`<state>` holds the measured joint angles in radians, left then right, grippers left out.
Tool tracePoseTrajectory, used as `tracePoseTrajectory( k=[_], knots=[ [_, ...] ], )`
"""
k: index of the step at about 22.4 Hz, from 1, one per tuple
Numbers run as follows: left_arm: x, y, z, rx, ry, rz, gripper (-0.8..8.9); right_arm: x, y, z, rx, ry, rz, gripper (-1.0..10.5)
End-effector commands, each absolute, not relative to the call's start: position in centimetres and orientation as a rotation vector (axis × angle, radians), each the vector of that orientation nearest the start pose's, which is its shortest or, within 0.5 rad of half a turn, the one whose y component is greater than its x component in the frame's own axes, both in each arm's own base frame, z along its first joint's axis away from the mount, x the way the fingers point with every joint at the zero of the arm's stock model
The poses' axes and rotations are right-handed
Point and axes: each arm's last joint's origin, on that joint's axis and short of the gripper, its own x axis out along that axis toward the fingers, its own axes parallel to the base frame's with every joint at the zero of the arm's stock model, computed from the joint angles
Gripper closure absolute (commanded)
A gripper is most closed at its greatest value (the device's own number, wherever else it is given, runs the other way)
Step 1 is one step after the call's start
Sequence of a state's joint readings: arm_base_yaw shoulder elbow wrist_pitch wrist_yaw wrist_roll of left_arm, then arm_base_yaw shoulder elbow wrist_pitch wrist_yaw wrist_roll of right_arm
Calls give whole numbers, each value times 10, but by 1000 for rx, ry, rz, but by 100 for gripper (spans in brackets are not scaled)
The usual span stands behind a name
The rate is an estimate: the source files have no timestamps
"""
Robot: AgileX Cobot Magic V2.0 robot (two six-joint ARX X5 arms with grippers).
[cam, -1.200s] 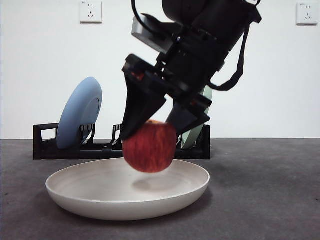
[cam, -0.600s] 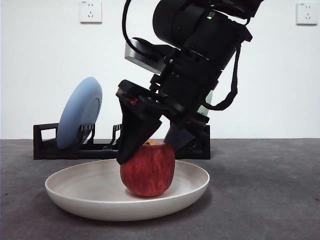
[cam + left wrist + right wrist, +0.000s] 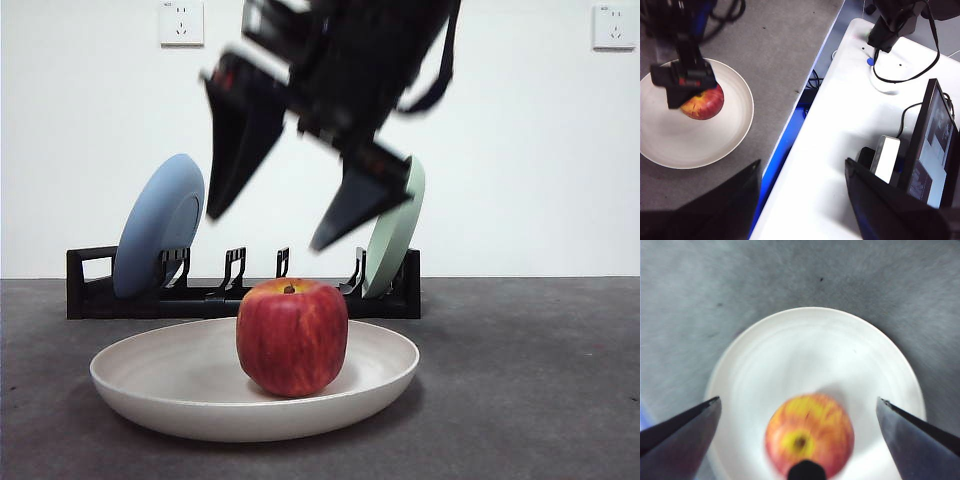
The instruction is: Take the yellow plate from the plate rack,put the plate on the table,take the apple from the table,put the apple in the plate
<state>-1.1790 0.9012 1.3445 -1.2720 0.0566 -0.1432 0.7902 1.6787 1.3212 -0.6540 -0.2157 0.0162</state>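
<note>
Apple upright in cream plate on near bench, black rack beyond; right gripper above, fingers wide, empty; left gripper open, idle; task apparently complete.

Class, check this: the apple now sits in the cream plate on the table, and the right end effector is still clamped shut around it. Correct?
Not quite. The apple does sit in the cream plate on the table, but the right end effector no longer grips it: its jaws are spread open and lifted clear above the fruit. The front view shows the gap, and the right wrist view confirms the open jaws.
</note>
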Motion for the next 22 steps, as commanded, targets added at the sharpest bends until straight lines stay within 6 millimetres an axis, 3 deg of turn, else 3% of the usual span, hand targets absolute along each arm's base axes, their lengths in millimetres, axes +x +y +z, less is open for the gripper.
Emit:
tracePoseTrajectory(
  k=[1,4,8,11,17,22],
  knots=[
    [43,-109,398,348,828,-1098,535,231,243,283,-297,1044,906,384],
    [43,-109,398,363,818,-1107,535,205,217,326,-322,1074,909,468],
    [43,-109,398,364,817,-1107,535,164,175,365,-303,1051,910,480],
    [43,-109,398,364,817,-1107,535,145,156,378,-280,1051,899,506],
    [43,-109,398,364,817,-1107,535,113,124,392,-271,1078,880,715],
    [43,-109,398,363,818,-1106,535,98,109,401,-240,1013,895,899]
  ],
)
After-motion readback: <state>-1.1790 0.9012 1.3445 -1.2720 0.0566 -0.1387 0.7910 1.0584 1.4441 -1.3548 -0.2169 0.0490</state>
